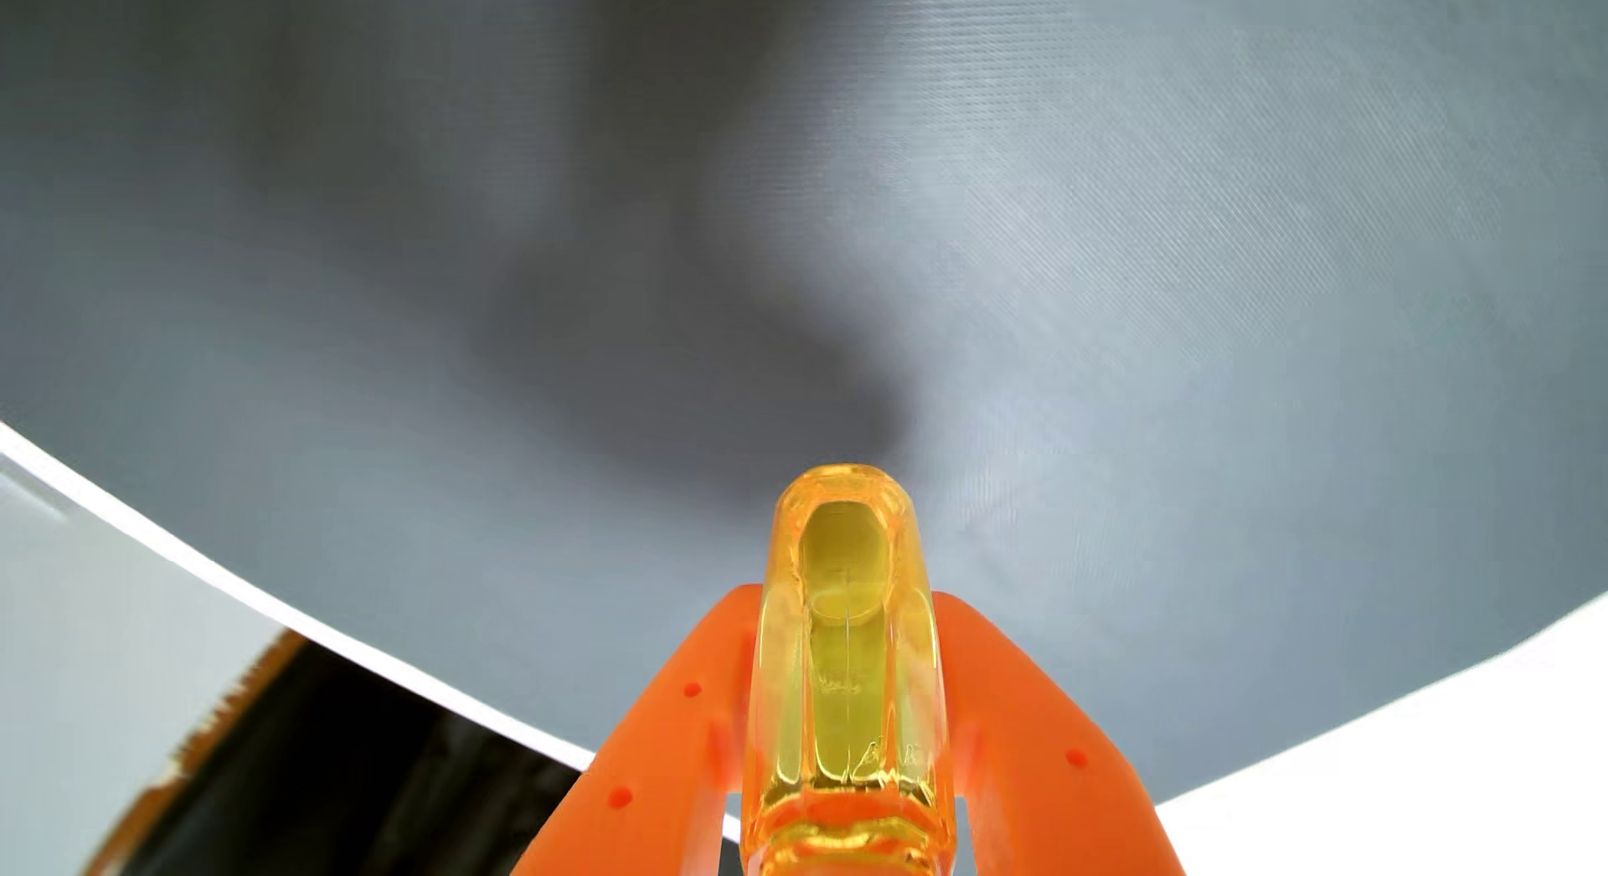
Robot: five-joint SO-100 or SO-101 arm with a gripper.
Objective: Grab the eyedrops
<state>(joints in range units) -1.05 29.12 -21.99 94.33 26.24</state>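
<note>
In the wrist view a small clear yellow eyedrops bottle (846, 650) with yellow liquid inside sits clamped between my two orange fingers (670, 737). My gripper (844, 615) is shut on the bottle, which points away from the camera, bottom end forward. It hangs above a grey textured mat (1131, 276), and a dark shadow lies on the mat just beyond the bottle's end. The cap end at the bottom edge of the frame is partly cut off.
The grey mat spans most of the view. A white surface (1436, 754) borders it at lower right and lower left. At lower left a dark gap (331, 780) with a brown wooden edge marks where the table ends.
</note>
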